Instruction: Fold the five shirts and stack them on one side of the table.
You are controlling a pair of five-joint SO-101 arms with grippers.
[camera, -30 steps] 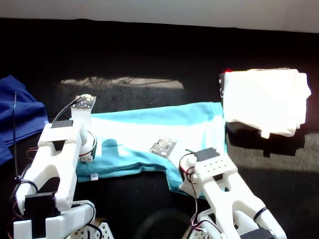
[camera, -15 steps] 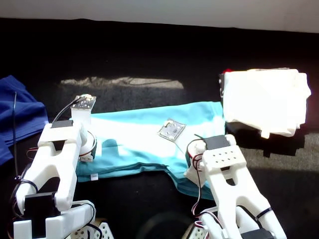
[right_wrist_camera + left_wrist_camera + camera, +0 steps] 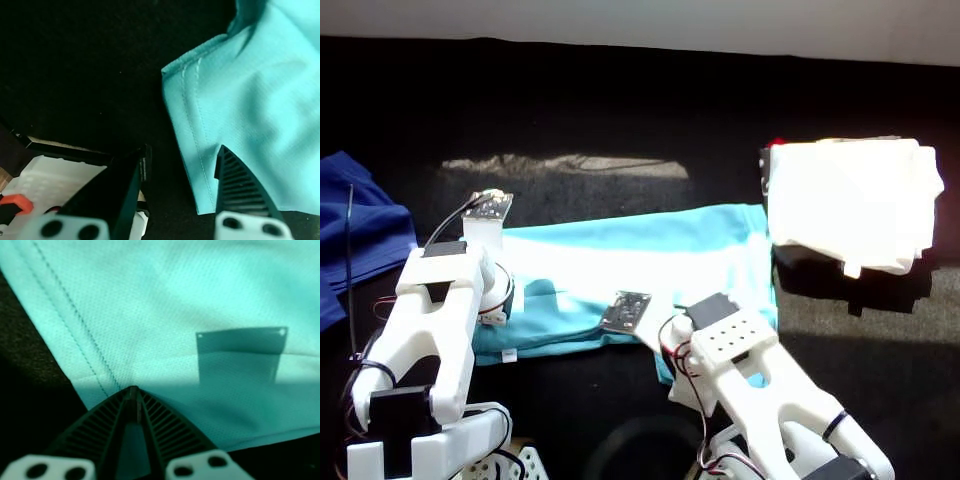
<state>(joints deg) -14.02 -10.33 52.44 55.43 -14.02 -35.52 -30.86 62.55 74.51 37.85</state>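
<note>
A teal shirt (image 3: 640,250) lies spread across the middle of the black table. My left gripper (image 3: 132,392) is at the shirt's left end, shut on the fabric beside a stitched hem, with a small tag (image 3: 239,354) at the shirt's near edge. At the shirt's near right corner my right gripper (image 3: 182,160) is open. That hemmed corner (image 3: 200,150) lies between its two fingers and beyond them. In the high view the left arm (image 3: 435,310) stands at the left and the right arm (image 3: 740,360) at the lower middle.
A stack of folded white shirts (image 3: 850,200) sits at the right side, with something red (image 3: 777,143) at its far left corner. A crumpled dark blue shirt (image 3: 355,230) lies at the far left. Black tabletop (image 3: 620,120) stretches behind the teal shirt.
The right arm swung out over the teal shirt, then came back toward the near edge and to the left, ending at the shirt's near corner. The left arm stayed put.
</note>
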